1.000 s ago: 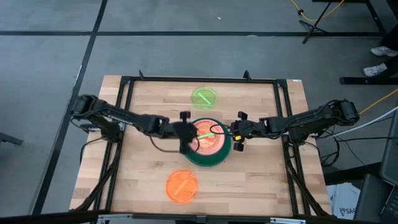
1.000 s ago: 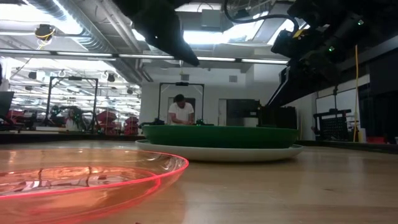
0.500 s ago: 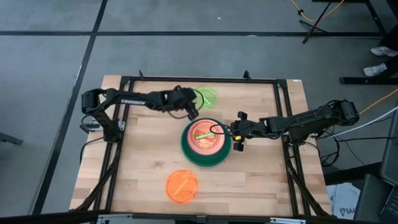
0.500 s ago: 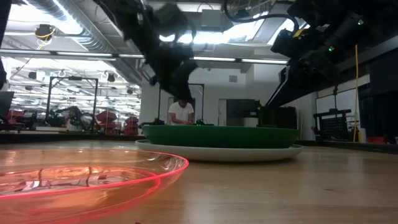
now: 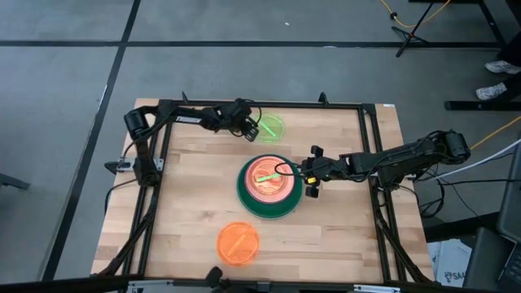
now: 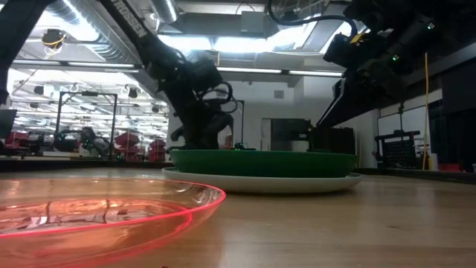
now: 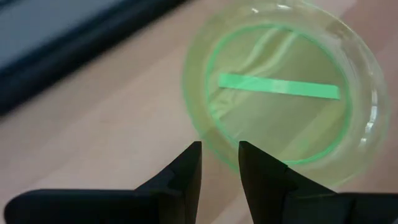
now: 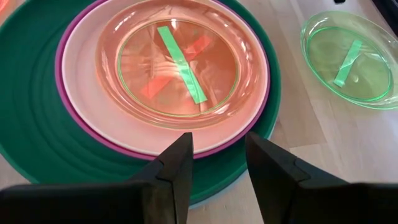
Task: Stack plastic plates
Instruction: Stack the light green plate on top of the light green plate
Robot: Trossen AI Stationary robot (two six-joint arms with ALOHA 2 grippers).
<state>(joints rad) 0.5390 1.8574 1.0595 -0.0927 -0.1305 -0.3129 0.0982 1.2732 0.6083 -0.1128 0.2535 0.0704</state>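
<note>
1. Wooden table (image 5: 187, 203) inside a dark frame carries everything; grey floor surrounds it, and the low view looks into a lit workshop behind.
2. At the centre sits a stack: large dark green plate (image 5: 248, 201) on a light blue plate (image 6: 327, 182), then a magenta plate (image 8: 74, 121), a peach plate (image 8: 245, 102) and a red-pink plate (image 8: 134, 84) topped by a translucent green one.
3. Another small translucent green plate (image 5: 269, 128) lies near the far edge; an orange plate (image 5: 238, 243) lies alone near the front.
4. Left gripper (image 7: 219, 158) hangs at the green plate's rim, fingers slightly parted and released.
5. Right gripper (image 8: 217, 155) waits by the stack's edge, fingers apart, empty.
</note>
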